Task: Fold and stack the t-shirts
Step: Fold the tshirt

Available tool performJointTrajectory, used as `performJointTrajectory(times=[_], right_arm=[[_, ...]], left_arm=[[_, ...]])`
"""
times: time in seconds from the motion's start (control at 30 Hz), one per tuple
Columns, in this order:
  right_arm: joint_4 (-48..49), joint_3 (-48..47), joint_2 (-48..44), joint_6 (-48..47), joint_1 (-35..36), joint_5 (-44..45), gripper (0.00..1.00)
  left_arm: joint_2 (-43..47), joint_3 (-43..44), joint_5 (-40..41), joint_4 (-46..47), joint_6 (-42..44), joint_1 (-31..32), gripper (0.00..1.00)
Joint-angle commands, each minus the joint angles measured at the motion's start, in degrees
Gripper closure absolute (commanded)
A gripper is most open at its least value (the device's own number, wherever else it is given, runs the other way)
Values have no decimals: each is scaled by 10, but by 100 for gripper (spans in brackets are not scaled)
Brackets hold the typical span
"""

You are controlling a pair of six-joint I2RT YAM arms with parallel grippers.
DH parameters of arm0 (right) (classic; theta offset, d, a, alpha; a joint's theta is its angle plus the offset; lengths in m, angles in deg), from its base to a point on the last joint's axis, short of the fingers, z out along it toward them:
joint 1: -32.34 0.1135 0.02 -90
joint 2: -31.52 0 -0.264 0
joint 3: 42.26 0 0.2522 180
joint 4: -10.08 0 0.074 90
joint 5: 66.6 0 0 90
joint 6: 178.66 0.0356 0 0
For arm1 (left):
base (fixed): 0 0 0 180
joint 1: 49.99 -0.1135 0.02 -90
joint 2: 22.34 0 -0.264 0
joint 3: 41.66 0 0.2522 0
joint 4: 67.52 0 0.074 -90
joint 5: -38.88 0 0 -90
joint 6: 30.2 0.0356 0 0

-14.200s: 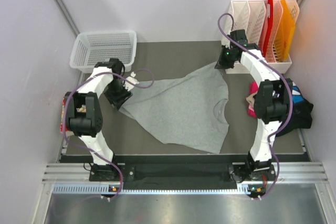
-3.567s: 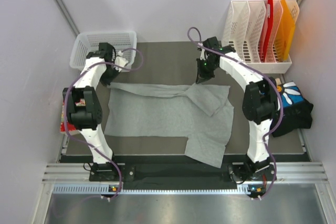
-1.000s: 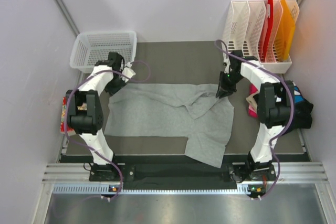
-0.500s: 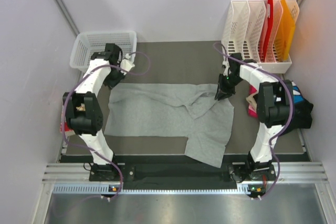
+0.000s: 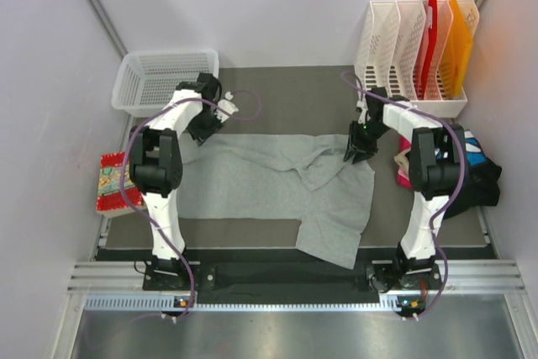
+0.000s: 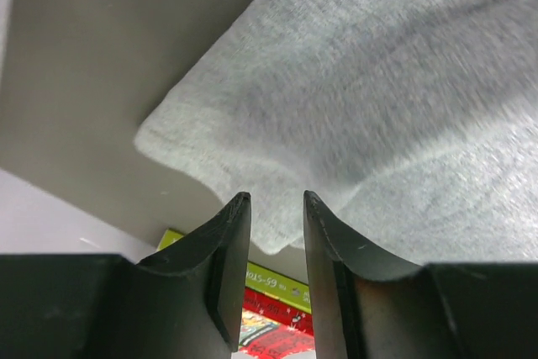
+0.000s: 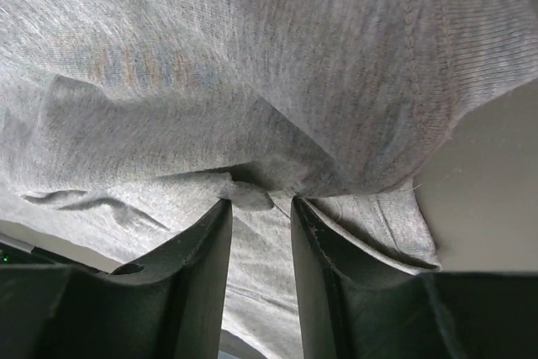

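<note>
- The grey t-shirt [image 7: 210,65] filled most of the view, rumpled into soft folds.
- Its stitched, ribbed edge [image 7: 437,73] curved down at the right, beside bare dark table [image 7: 496,174].
- The right gripper [image 7: 259,201] had its jaws slightly parted, a small pucker of cloth between the tips.

Grey t-shirt [image 5: 269,182] reads as soft, matt knit cloth, ribbed at one edge; the table [image 5: 286,90] beneath looks dull and smooth; at ten o'clock, a white plastic mesh basket [image 5: 164,73].
</note>
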Motion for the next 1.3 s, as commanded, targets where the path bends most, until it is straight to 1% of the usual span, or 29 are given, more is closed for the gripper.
performJointTrajectory(times=[0.0,0.07,0.13,0.2,0.27,0.3,0.43,0.6,0.63,0.7,0.77,0.87,0.93,0.97,1.07,1.27], right_arm=[[10,-21,-23,-5,-3,-2,65],[10,-23,-19,-5,-3,-4,65],[14,-26,-15,-2,-3,-9,69],[22,-29,-12,6,-3,-16,74],[28,-38,-10,14,-3,-21,78],[29,-42,-9,16,-2,-24,81],[34,-49,-7,21,-1,-29,88],[46,-31,-9,25,1,-31,89],[50,-27,-9,26,1,-31,90],[54,-17,-11,30,2,-33,100],[57,-10,-16,32,3,-36,100],[36,-4,-40,34,13,-34,100],[9,1,-84,43,28,-38,100],[0,8,-121,45,35,-40,100],[-53,4,-181,48,69,-35,100],[-123,33,-265,74,111,-47,100]], left_arm=[[-11,27,-9,11,-12,-4,64],[-17,21,-6,17,-10,-4,64],[-19,13,-3,21,-9,-4,64],[-23,8,-1,30,-8,-4,64],[-27,1,0,33,-8,-5,64],[-28,-6,2,40,-7,-6,65],[-34,-18,5,53,-5,-11,66],[-47,-17,6,54,-7,-16,66],[-47,-18,6,55,-5,-16,66],[-46,-17,5,55,-4,-17,66],[-47,-17,8,56,-2,-18,66],[-46,-15,10,57,0,-19,67],[-44,-17,10,57,0,-19,66],[-43,-19,10,58,0,-19,66],[-40,-24,8,62,3,-20,67],[-39,-29,19,65,17,-22,67]])
